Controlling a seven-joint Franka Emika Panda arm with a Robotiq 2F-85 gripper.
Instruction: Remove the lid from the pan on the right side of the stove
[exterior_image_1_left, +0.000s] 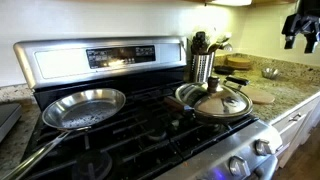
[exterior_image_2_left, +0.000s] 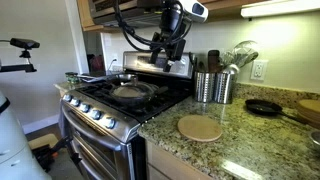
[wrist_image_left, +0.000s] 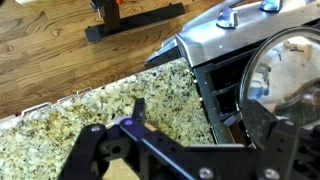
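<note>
in an exterior view, l to r: silver frying pan (exterior_image_1_left: 85, 108) on the stove (exterior_image_1_left: 60, 62) left side, then lid (exterior_image_1_left: 222, 103) closed on the pan (exterior_image_1_left: 184, 96) at right. gripper (exterior_image_1_left: 300, 42) sits high, well right of and above lid, fingers apart, empty.

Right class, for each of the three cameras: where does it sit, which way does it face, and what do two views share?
Exterior view: close at the front of the stove, facing across the cooktop to the lid; gripper at top right.
Exterior view: further back over the counter, facing the stove side-on; gripper above it.
Wrist view: looks down on the counter and the stove's edge; gripper at the bottom.
Shared: both exterior views show the utensil holder.
</note>
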